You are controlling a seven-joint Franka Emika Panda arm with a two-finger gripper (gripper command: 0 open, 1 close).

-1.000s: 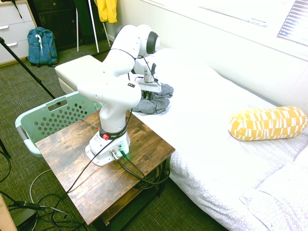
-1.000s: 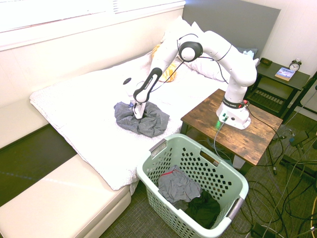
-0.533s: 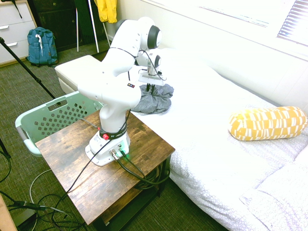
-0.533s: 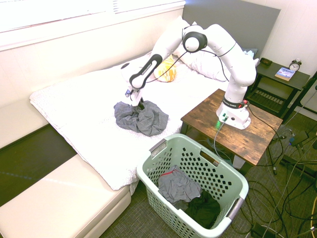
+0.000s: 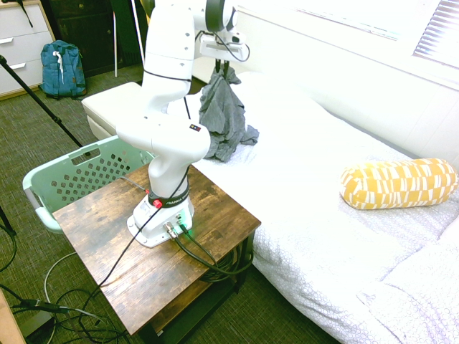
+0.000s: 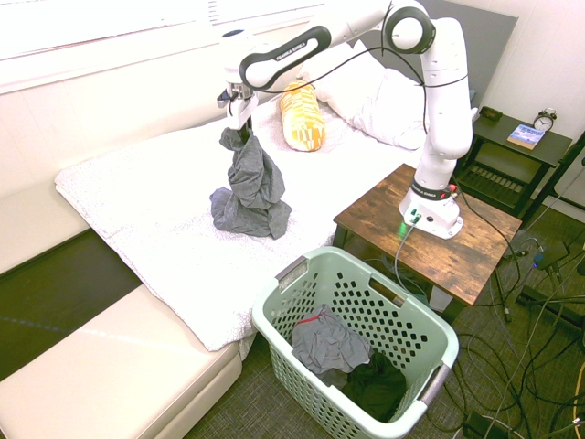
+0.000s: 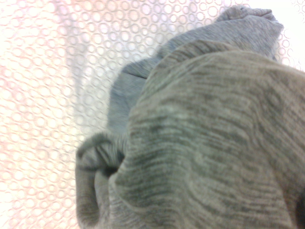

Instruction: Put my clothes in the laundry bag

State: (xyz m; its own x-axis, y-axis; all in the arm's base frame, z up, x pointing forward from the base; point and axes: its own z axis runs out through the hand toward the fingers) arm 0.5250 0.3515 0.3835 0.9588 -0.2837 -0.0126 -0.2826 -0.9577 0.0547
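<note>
A grey garment [image 6: 249, 187] hangs in a long bunch above the white bed, its lower end still resting on the cover; it also shows in the first exterior view as the grey garment [image 5: 224, 115] and fills the wrist view as heathered grey cloth [image 7: 214, 138]. My gripper [image 6: 239, 122] is shut on its top, high over the bed. The laundry bag [image 6: 430, 334], a mint-green perforated basket, stands on the floor beside the bed with grey and dark clothes [image 6: 340, 352] inside. From the other side the laundry bag [image 5: 50, 188] sits behind the wooden table.
A wooden side table [image 6: 475, 247] stands between basket and nightstand. A yellow patterned bolster [image 5: 398, 183] and white pillows [image 6: 384, 101] lie on the bed. A cream bench [image 6: 110, 375] sits at the bed's foot. A blue backpack [image 5: 62, 68] leans against the drawers.
The gripper has risen well above the bed, pulling the grey garment up from a flat heap into a hanging bunch. The basket and its contents have not moved.
</note>
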